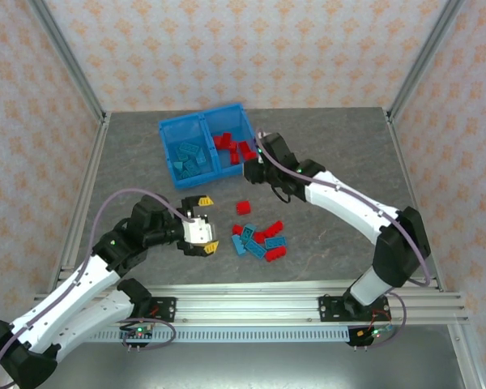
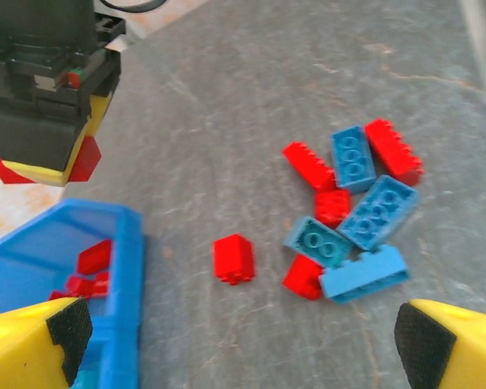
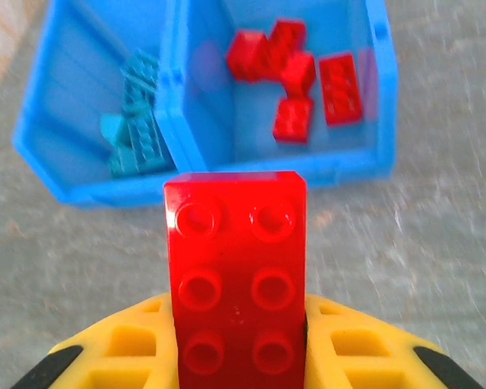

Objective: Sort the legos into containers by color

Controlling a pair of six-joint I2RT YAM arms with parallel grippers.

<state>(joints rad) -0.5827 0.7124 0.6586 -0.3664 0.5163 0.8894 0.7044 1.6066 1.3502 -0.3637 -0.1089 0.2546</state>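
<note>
On a mottled grey, stone-look tabletop [image 1: 340, 146], a bright blue translucent plastic bin [image 1: 168, 150] sits at upper centre of the overhead frame. Its middle wall splits it into two square containers, apparently to keep the colours apart: teal legos [image 1: 188, 156] lie piled in the compartment towards the frame's left and red legos [image 1: 229, 144] in the one towards its right. The right tool [image 1: 251, 168] hangs at the bin's near right corner, clenched on a glossy red brick [image 3: 235, 267] with two rows of round studs. The brick is gripped by its long sides, studs facing the wrist camera, and it seems lined up for a drop among the matching reds. The left tool [image 1: 206, 224], low and left of centre, stands spread wide and empty, its yellow fingers tipped with black pads, probably ready for the next pick. At lower centre, about ten loose legos [image 1: 261, 239], red and teal mixed, lie touching in a jumble and not yet sorted. A single small red brick [image 1: 243, 207] lies apart, between the heap and the bin.
</note>
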